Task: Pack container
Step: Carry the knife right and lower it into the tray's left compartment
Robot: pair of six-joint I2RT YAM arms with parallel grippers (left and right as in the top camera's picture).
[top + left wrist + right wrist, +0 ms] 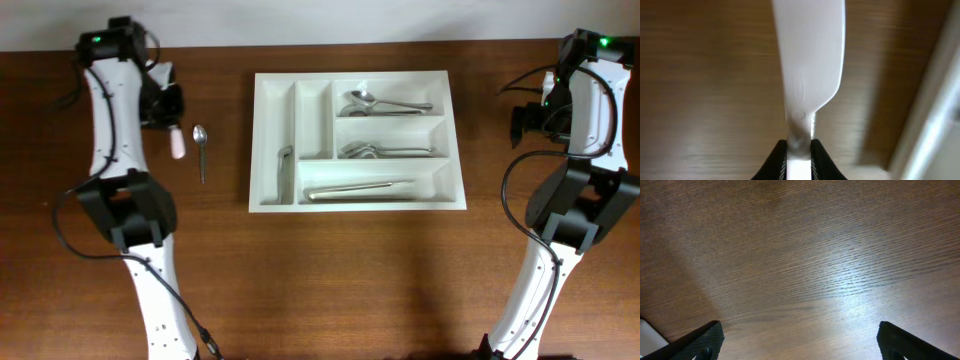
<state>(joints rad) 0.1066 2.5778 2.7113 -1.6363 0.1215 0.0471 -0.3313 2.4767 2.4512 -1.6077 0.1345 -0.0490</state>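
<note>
1. Cutlery (365, 100) lies in my white tray (258, 150); the tray sits flat in the middle of the brown table (350, 280)
2. my left pincer (799, 145) is pinching a pale flat utensil (810, 50) by its thin neck; it hangs over the table, left of the tray
3. a lone spoon (201, 150) lies on the table between that pincer and the tray
4. my right pincer (800, 332) is spread wide over the wood, well apart from the tray on its right side
</note>
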